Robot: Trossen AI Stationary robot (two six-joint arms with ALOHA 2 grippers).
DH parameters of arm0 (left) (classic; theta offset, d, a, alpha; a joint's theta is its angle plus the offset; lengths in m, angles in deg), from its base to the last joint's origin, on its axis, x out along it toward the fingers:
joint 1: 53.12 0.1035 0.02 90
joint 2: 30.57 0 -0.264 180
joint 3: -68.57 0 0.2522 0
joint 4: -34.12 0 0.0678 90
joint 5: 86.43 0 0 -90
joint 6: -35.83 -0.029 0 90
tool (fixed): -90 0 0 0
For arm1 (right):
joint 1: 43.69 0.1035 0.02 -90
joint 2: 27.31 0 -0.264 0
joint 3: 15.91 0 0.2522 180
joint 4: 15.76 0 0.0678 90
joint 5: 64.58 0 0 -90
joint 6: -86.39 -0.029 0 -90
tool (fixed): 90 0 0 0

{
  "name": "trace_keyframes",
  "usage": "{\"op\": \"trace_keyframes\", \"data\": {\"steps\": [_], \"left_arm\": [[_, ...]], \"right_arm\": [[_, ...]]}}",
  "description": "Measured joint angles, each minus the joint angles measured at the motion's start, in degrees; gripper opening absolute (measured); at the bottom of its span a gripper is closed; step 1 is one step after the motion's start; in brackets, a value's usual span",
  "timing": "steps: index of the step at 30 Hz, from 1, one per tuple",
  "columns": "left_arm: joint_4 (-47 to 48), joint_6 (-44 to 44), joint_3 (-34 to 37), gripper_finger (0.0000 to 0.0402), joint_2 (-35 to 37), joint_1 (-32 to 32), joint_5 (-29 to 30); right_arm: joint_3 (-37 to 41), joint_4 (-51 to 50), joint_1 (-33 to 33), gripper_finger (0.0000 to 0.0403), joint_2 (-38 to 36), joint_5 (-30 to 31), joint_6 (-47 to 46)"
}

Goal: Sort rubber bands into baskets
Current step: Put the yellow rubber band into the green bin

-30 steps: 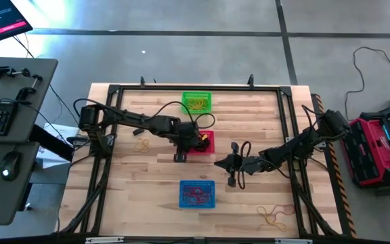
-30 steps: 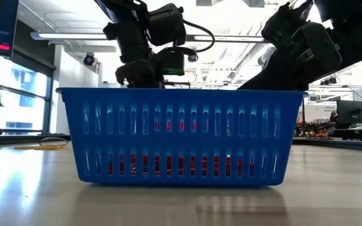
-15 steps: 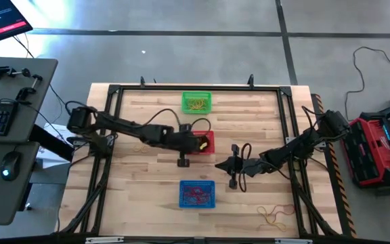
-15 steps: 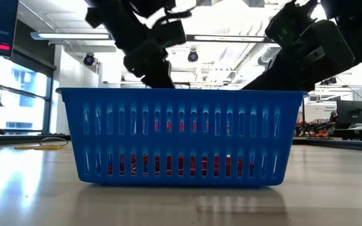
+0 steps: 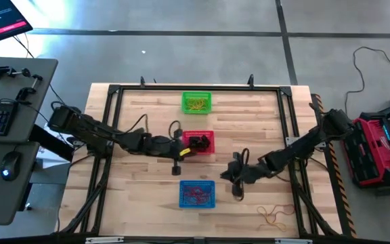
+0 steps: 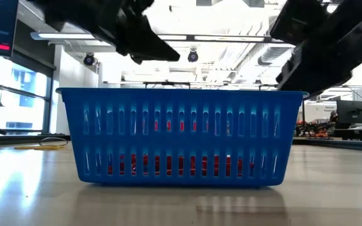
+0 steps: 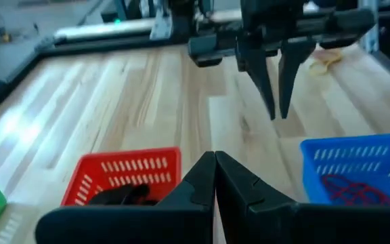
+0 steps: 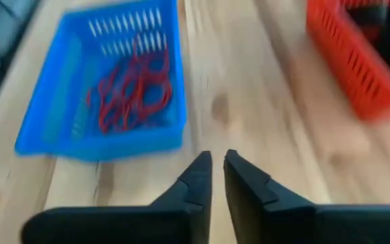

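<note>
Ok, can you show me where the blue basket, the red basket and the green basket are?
blue basket (image 5: 182, 186): high view, on its rim's left corner.
red basket (image 5: 212, 143): high view, on its right wall.
green basket (image 5: 185, 95): high view, on its rim's left corner.

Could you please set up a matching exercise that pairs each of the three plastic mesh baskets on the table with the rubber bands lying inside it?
Column one:
1. green rectangular plastic mesh basket
2. red rectangular plastic mesh basket
3. blue rectangular plastic mesh basket

Column two:
A. thin red-orange elastic loops
B. thin black elastic loops
C. thin yellow-tan elastic loops

Right pairs: 1-C, 2-B, 3-A.
</note>
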Motion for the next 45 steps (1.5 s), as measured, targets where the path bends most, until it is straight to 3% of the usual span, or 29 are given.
{"op": "trace_keyframes", "data": {"steps": [6, 13, 20, 30, 45], "left_arm": [[-3.0, 0.1, 3.4, 0.0001, 3.4, -3.6, 4.6], [-3.5, 0.4, 3.9, 0.0001, 4.3, -7.5, 6.6], [-4.0, 0.4, 3.9, 0.0001, 4.2, -9.2, 8.3], [-4.2, 1.3, 3.9, 0.0, 4.2, -9.2, 8.3], [-3.8, 2.4, 3.9, 0.0, 4.2, -9.2, 8.2]], "right_arm": [[-12.6, -26.8, 5.1, 0.0076, 0.0, -1.2, -13.9], [-22.6, -44.3, 13.8, 0.0125, 1.8, -5.4, -32.7], [-31.0, -59.8, 21.4, 0.0156, 9.1, -13.5, -48.2], [-32.8, -60.7, 24.1, 0.0158, 17.7, -27.0, -61.3], [-32.7, -62.6, 25.0, 0.0159, 19.4, -29.1, -67.1]]}}
